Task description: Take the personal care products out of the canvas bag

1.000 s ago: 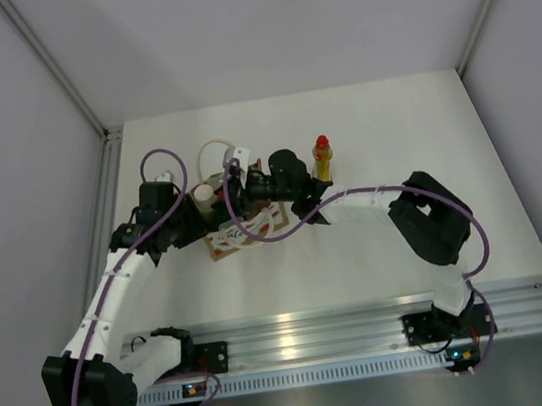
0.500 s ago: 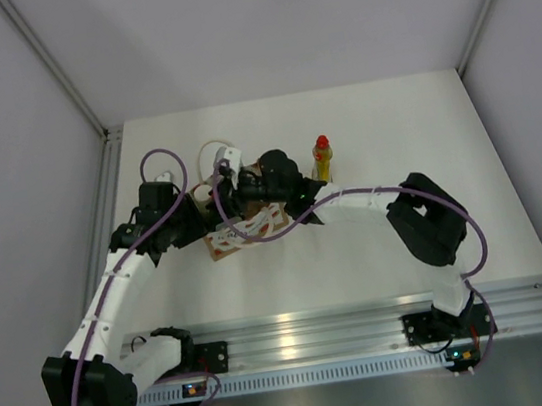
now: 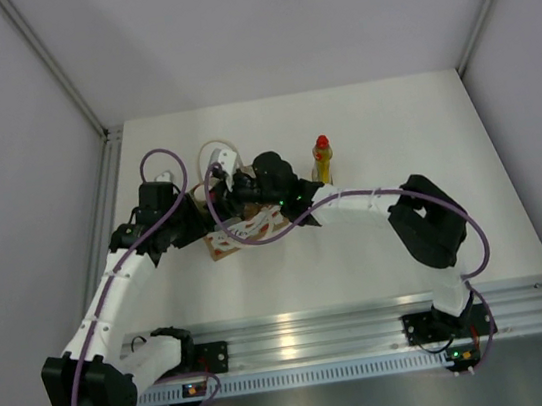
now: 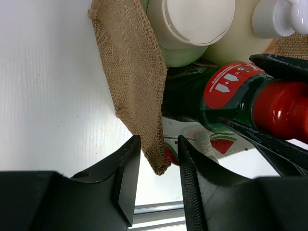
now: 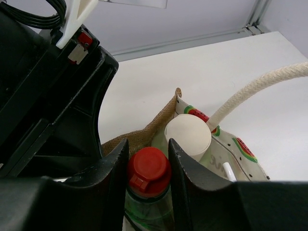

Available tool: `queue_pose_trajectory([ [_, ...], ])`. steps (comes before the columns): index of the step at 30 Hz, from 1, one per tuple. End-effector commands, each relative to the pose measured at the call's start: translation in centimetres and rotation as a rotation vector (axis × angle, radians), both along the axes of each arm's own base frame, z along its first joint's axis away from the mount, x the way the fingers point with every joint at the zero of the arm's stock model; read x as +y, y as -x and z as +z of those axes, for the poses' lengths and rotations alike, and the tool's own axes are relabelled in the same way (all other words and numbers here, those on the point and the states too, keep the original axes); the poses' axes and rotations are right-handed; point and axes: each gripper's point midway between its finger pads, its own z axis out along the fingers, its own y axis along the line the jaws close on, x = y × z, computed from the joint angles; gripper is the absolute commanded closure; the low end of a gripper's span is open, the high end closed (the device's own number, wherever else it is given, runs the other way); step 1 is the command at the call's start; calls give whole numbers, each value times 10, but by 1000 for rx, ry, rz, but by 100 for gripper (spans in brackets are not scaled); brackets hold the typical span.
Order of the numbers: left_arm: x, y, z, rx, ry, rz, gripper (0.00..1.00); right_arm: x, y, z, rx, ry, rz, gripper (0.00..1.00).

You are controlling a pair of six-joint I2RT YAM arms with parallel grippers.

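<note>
Extraction step: right jaws clamping shut on red cap of dark green bottle (image 5: 148, 173), bottle sitting inside canvas bag (image 4: 134, 72); left jaws open around bag's edge. Beside bag, yellow bottle (image 3: 323, 160) standing out. Next calling for straight lift clear of bag.

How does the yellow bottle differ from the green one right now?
The yellow bottle stands out on the table, free of any gripper; the green bottle sits in the bag. The yellow bottle is slim and light; the green bottle is dark, and the right gripper is clamped on its cap. Both have red caps.
</note>
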Motion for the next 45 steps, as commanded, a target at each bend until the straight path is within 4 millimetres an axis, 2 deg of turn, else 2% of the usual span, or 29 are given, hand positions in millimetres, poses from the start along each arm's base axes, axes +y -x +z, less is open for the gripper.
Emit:
queue_pose_trajectory([
  [1,0,3,4,-23,-2,-10,59,-1,4,110,-178,-184,-18,100],
  [10,1,3,5,-25,-3,-5,59,-12,5,139,-210,-213,-53,100],
  [19,1,3,6,-31,-2,-5,57,-16,-6,164,-206,-222,-116,100],
  [26,1,4,7,-36,-3,-7,57,-29,-8,200,-201,-235,-171,100],
  [37,1,4,8,-42,-2,-5,57,-46,-6,236,-194,-278,-223,100],
  [45,1,4,9,-46,-1,-2,57,-63,-8,276,-215,-322,-282,100],
])
